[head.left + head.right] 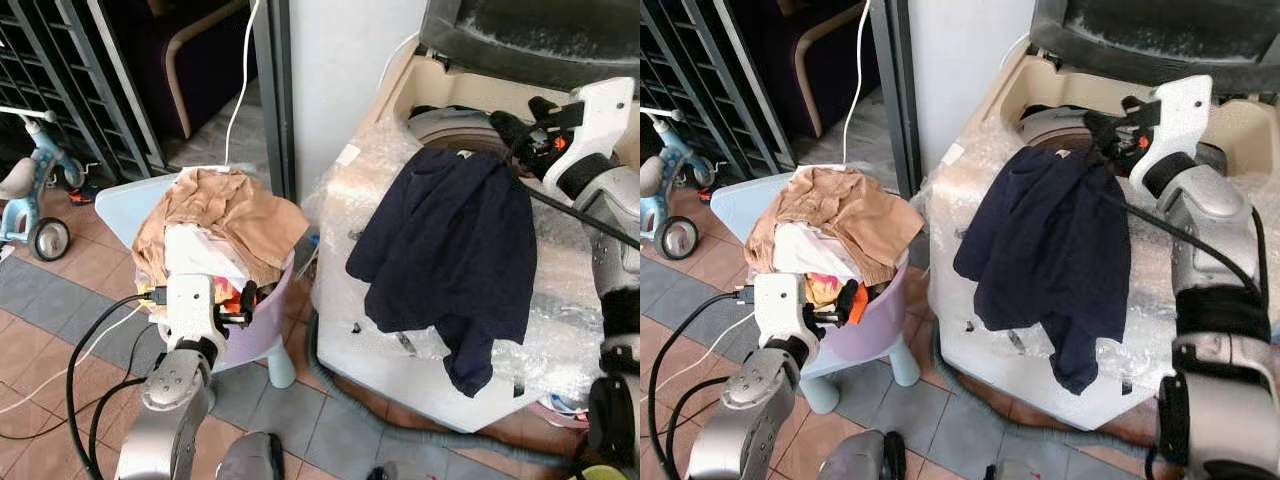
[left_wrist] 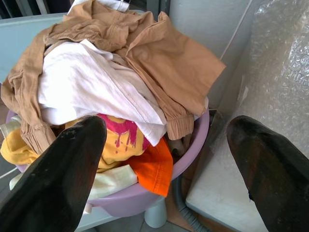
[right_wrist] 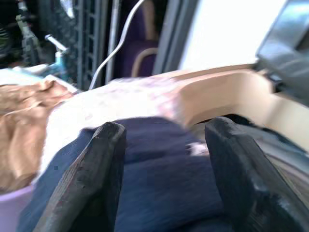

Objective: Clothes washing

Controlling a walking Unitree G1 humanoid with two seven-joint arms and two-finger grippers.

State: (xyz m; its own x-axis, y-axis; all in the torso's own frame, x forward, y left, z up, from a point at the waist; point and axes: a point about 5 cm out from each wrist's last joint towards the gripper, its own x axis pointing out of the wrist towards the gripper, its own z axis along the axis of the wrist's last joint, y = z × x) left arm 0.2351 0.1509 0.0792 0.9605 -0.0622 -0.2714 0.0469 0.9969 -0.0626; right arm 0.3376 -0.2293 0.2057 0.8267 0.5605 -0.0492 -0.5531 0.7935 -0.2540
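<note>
A navy garment hangs over the front edge of the top-loading washing machine, which is wrapped in bubble film. Its lid is up and the drum is open behind the cloth. My right gripper hovers at the garment's top edge, open, with the navy cloth just beyond the fingers. A lavender basket heaped with a tan garment, white cloth and orange cloth stands to the machine's left. My left gripper is open beside the basket's near side.
The basket rests on a pale blue plastic stool. A grey drain hose curls on the tiled floor before the machine. A child's tricycle stands at far left by a metal gate. A white cable hangs behind the basket.
</note>
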